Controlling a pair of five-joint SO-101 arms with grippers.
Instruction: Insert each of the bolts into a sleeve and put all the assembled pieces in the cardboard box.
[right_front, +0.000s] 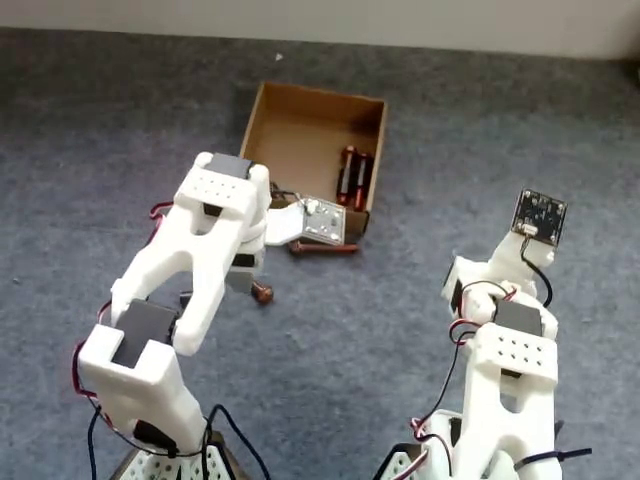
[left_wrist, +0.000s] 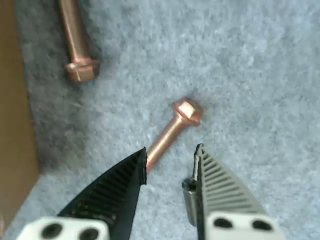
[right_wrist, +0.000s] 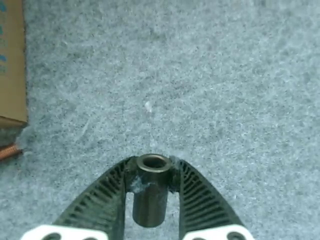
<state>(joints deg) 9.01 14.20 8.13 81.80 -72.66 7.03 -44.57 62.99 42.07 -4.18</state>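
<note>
The open brown cardboard box (right_front: 300, 130) on the grey carpet (right_front: 400, 340) holds coppery assembled pieces (right_front: 353, 175). The left gripper (left_wrist: 170, 157) is spread open over a copper flanged bolt (left_wrist: 172, 131) lying on the carpet. The right gripper (right_wrist: 151, 165) clamps a dark cylindrical metal sleeve (right_wrist: 150, 200).

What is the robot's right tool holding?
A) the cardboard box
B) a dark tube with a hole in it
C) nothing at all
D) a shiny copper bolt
B: in the right wrist view, the right tool is shut on a dark sleeve, gripped between its two fingers with the hollow end showing.
</note>
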